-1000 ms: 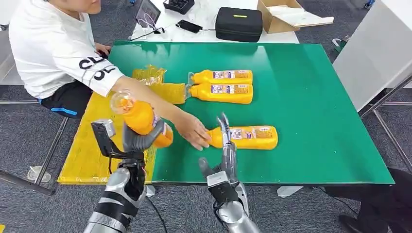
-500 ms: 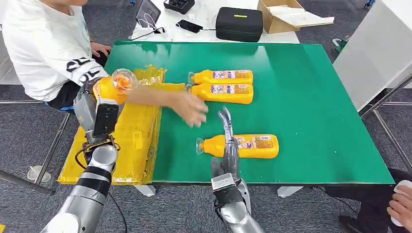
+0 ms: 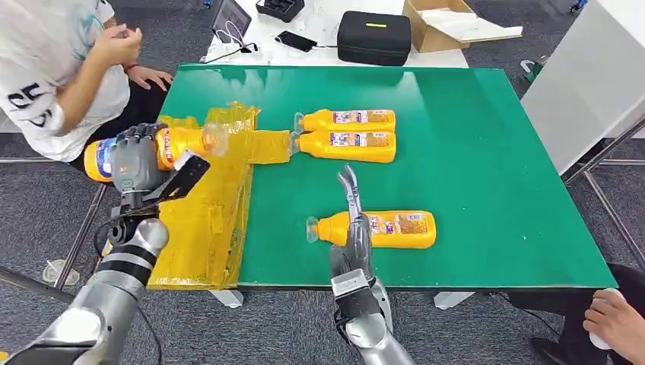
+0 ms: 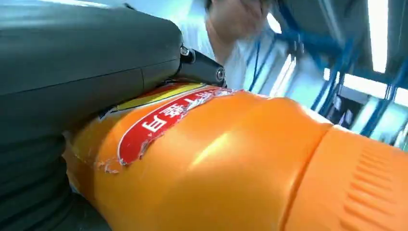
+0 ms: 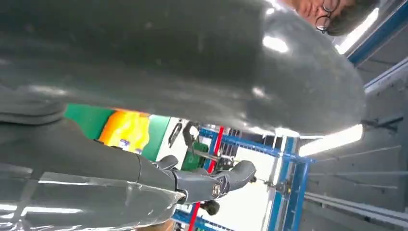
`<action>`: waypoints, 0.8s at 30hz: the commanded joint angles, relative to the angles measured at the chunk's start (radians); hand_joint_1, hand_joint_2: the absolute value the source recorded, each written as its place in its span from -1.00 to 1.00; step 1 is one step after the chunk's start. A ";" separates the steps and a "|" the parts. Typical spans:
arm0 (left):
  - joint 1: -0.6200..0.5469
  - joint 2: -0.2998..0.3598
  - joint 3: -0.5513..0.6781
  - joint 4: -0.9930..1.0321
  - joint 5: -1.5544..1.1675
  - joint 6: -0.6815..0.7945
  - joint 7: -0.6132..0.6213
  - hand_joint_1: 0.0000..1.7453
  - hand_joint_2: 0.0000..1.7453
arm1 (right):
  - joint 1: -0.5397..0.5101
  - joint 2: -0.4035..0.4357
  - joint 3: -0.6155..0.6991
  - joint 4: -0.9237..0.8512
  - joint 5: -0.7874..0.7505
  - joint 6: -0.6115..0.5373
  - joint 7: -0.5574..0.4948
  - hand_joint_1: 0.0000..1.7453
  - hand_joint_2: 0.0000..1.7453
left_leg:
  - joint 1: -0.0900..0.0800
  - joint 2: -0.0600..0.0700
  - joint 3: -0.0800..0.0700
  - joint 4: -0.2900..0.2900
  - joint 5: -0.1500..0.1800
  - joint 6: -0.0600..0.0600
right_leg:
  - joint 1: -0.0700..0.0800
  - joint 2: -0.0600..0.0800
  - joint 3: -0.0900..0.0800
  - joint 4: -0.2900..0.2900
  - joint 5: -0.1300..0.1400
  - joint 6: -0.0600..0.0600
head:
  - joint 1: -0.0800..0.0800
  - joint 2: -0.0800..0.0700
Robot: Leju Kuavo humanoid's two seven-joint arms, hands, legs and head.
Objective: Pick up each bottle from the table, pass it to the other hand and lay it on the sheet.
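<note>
Gripping an orange bottle (image 3: 163,146) sideways, left robot hand (image 3: 135,160) at 9 o'clock over yellow sheet (image 3: 204,209); right robot hand (image 3: 355,228) spread, empty

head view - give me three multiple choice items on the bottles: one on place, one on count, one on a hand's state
1. Where is the bottle that the left hand holds?
A. above the yellow sheet
B. on the black case
C. in the cardboard box

2. How many bottles lie on the green table?
A. one
B. three
C. five

3. What is the right hand doing?
A. gripping a bottle
B. holding nothing, fingers apart
C. pressing on the sheet

Answers:
1. A, the held bottle hangs on its side over the sheet's far left part.
2. B, a pair lies side by side at mid table and a single bottle nearer the robot.
3. B, its fingers point up in front of the near bottle with nothing in them.
</note>
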 commanded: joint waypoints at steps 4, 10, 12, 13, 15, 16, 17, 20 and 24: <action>-0.058 0.087 -0.117 0.244 -0.114 -0.248 0.007 1.00 1.00 | -0.041 -0.020 -0.019 0.050 -0.019 0.059 0.003 -1.00 -1.00 | 0.000 0.001 0.004 0.000 -0.001 0.001 | 0.001 0.000 0.004 -0.001 -0.001 -0.001 | 0.000 0.000; -0.046 0.077 -0.105 0.258 -0.092 -0.384 0.000 1.00 1.00 | -0.047 -0.008 -0.027 0.079 -0.024 0.078 0.003 -1.00 -1.00 | 0.000 0.001 0.004 0.000 -0.001 0.001 | 0.000 0.000 0.005 -0.001 -0.001 -0.001 | 0.000 0.000; -0.039 0.077 -0.101 0.255 -0.085 -0.409 -0.007 1.00 1.00 | -0.051 -0.003 -0.032 0.099 -0.024 0.081 0.003 -1.00 -1.00 | 0.000 0.002 0.005 -0.001 -0.001 0.001 | 0.000 0.000 0.005 -0.001 -0.001 -0.002 | 0.000 0.000; -0.031 0.074 -0.101 0.256 -0.084 -0.408 -0.009 1.00 1.00 | -0.051 -0.003 -0.032 0.100 -0.024 0.081 0.003 -1.00 -1.00 | 0.000 0.002 0.004 0.000 -0.001 0.001 | 0.000 0.000 0.004 -0.001 -0.001 -0.002 | 0.000 0.000; -0.022 0.072 -0.099 0.253 -0.077 -0.430 -0.020 1.00 1.00 | -0.053 0.002 -0.040 0.112 -0.028 0.084 0.003 -1.00 -1.00 | 0.000 0.002 0.005 -0.001 -0.002 0.001 | 0.001 0.000 0.006 -0.001 -0.001 -0.002 | 0.000 0.000; -0.015 0.070 -0.095 0.251 -0.071 -0.438 -0.026 1.00 1.00 | -0.054 0.004 -0.041 0.116 -0.028 0.086 0.003 -1.00 -1.00 | 0.000 0.001 0.004 -0.001 -0.001 0.001 | 0.000 0.000 0.004 -0.001 -0.001 -0.001 | 0.000 0.000; -0.012 0.069 -0.095 0.250 -0.070 -0.436 -0.027 1.00 1.00 | -0.054 0.004 -0.041 0.116 -0.027 0.086 0.003 -1.00 -1.00 | 0.000 0.001 0.003 -0.001 -0.001 0.001 | 0.000 0.000 0.003 -0.001 0.000 -0.001 | 0.000 0.000; 0.008 0.066 -0.101 0.247 -0.067 -0.470 -0.042 -1.00 1.00 | -0.055 0.010 -0.052 0.131 -0.031 0.092 0.003 -1.00 -1.00 | 0.000 0.001 0.003 -0.001 -0.001 0.001 | 0.000 0.000 0.003 -0.001 0.000 -0.001 | 0.000 0.000; 0.034 0.055 -0.098 0.244 -0.054 -0.491 -0.055 -1.00 -1.00 | -0.056 0.017 -0.070 0.144 -0.040 0.097 0.003 -1.00 -1.00 | 0.000 0.002 0.006 -0.001 -0.002 0.001 | 0.000 0.001 0.006 -0.002 -0.001 -0.001 | 0.000 0.000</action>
